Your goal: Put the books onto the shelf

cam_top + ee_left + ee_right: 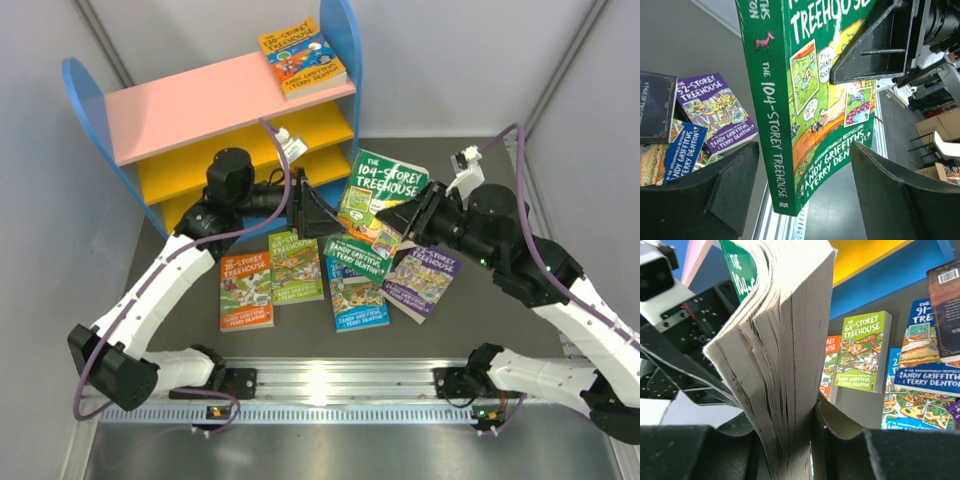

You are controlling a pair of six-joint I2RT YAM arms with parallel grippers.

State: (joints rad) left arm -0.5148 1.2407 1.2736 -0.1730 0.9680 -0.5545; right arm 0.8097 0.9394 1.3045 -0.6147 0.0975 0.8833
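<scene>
Top external view: the shelf (215,100) stands at the back of the dark worktop (300,340), with one orange-and-blue book (302,58) flat on its pink top board; the right gripper (408,215) holds the green 104-Storey book (380,195) tilted just in front of the shelf; the left gripper (322,212) is at that book's left edge; the 65-Storey book (296,267) and other paperbacks lie flat beneath.

Left wrist view: the left gripper's jaws stand apart, a finger (715,190) on each side of the green spine, with a gap on both sides; a purple 52-Storey book (715,107) lies on the worktop beyond.

Right wrist view: the right gripper is clamped on the book's page edge, and the pages bow.
</scene>
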